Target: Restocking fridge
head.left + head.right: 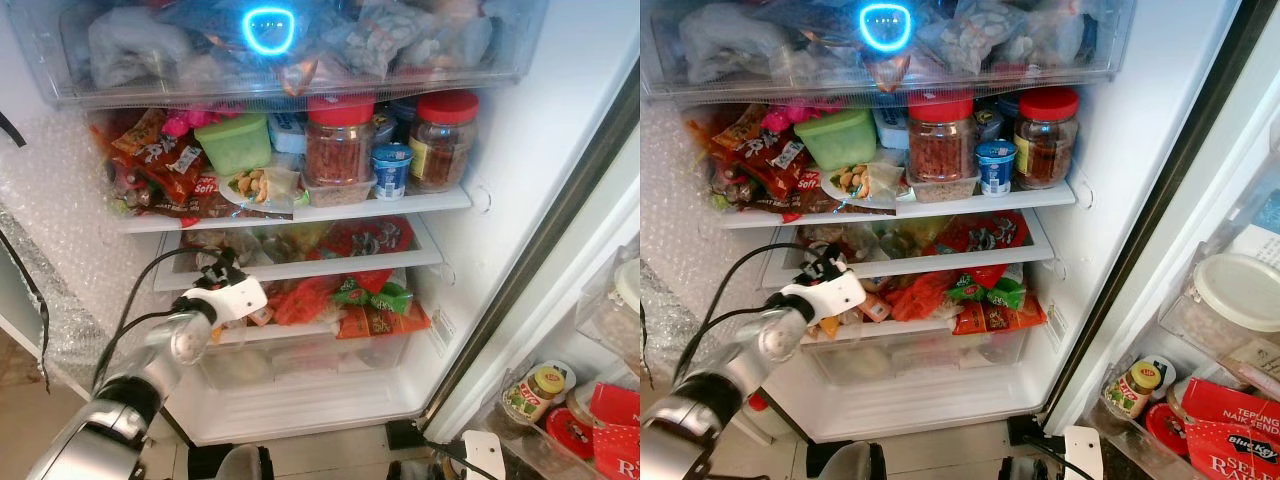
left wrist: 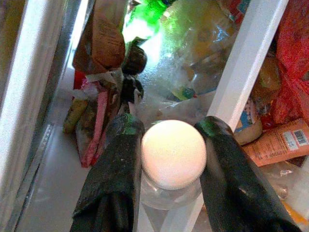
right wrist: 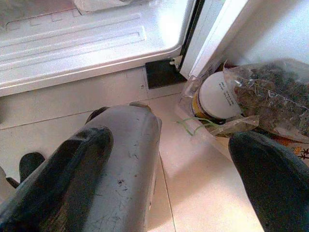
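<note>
Left gripper (image 2: 169,145) clamps a white-capped clear bottle (image 2: 173,153) at the fridge's middle shelf (image 1: 300,268); right gripper (image 3: 169,174) hangs with fingers spread

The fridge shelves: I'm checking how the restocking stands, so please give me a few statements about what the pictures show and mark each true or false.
1. The left gripper holds a clear bottle with a white cap between its fingers. True.
2. The left gripper is up at the top shelf beside the red-lidded jars. False: it is lower, at the front edge of the shelf with snack packets.
3. A green lidded tub stands on the same shelf as the jars. True.
4. The fridge door is shut. False: it is open, with the door rack and its jars showing on the robot's right.
5. The right gripper grips a jar. False: its fingers are apart over the floor tiles, holding nothing.
</note>
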Controlling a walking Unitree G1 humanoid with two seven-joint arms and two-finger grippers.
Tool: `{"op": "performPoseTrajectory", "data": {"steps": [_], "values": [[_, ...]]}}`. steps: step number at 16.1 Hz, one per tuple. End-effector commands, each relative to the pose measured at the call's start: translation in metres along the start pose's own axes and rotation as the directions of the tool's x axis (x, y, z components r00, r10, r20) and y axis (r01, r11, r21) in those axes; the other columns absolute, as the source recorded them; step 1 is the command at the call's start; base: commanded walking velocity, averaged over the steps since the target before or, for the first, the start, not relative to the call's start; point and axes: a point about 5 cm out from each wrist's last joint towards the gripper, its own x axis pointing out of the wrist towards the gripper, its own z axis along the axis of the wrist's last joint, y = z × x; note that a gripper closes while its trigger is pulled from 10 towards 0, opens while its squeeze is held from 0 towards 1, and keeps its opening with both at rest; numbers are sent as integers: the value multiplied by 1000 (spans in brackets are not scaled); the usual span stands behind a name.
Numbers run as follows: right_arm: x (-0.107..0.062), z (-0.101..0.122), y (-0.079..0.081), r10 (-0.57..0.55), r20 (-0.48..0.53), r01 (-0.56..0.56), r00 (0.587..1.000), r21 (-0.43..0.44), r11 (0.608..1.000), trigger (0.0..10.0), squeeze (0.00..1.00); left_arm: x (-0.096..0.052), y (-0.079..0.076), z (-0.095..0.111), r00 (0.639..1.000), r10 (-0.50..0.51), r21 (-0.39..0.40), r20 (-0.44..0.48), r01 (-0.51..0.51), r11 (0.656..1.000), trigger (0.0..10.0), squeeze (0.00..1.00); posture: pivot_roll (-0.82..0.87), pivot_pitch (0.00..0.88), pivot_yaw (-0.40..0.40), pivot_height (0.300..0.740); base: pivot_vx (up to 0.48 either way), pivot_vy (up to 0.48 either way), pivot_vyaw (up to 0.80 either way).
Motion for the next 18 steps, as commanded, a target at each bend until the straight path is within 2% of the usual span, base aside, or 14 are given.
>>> {"op": "performPoseTrajectory", "data": {"steps": [1,3,5,6,12,18], "values": [[-5,-27,2,2,-91,0,996,21,1000,10000,0,5,5,3,1000,6,38,15,-7,999,10000,0,-85,0,17,625,0,0,0],[-6,-30,0,-2,-96,4,995,23,1000,10000,0,13,10,7,1000,12,40,-3,-12,999,10000,0,-94,13,17,625,0,0,0],[-6,-31,0,-2,-98,5,995,23,1000,10000,0,15,10,8,1000,12,42,-6,-12,999,10000,0,-94,15,17,625,0,0,0],[-7,-34,-1,-4,-103,7,995,23,1000,10000,0,19,14,11,1000,25,39,-16,-25,999,10000,1000,-99,26,13,625,0,0,0],[-8,-36,-3,-4,-113,6,994,11,1000,10000,0,23,20,14,998,55,19,-21,-55,998,10000,1000,-89,36,7,625,0,0,0],[-8,-37,-3,-3,-120,2,993,-2,1000,10000,0,20,21,5,997,55,-1,-60,-55,998,10000,1000,-83,35,4,625,0,0,0]]}}
